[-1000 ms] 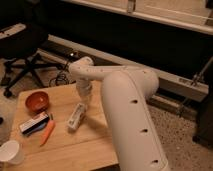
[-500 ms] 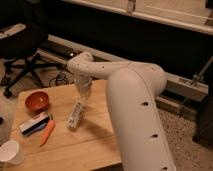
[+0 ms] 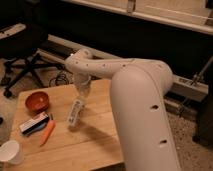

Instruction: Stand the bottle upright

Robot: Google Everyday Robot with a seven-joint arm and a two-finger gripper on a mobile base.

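The bottle (image 3: 75,113) is slim, whitish and translucent, and hangs tilted from my gripper above the wooden table (image 3: 95,142), left of centre. My white arm reaches in from the right. My gripper (image 3: 82,92) is closed on the bottle's far end, pointing down.
A red bowl (image 3: 37,101) sits at the table's left. A flat dark-and-white box (image 3: 34,123) and an orange carrot (image 3: 47,132) lie in front of it. A white paper cup (image 3: 11,151) stands at the front left corner. A black office chair (image 3: 22,47) stands behind the table.
The arm has risen, with the gripper closed on the bottle's far end. The bottle has risen with it.
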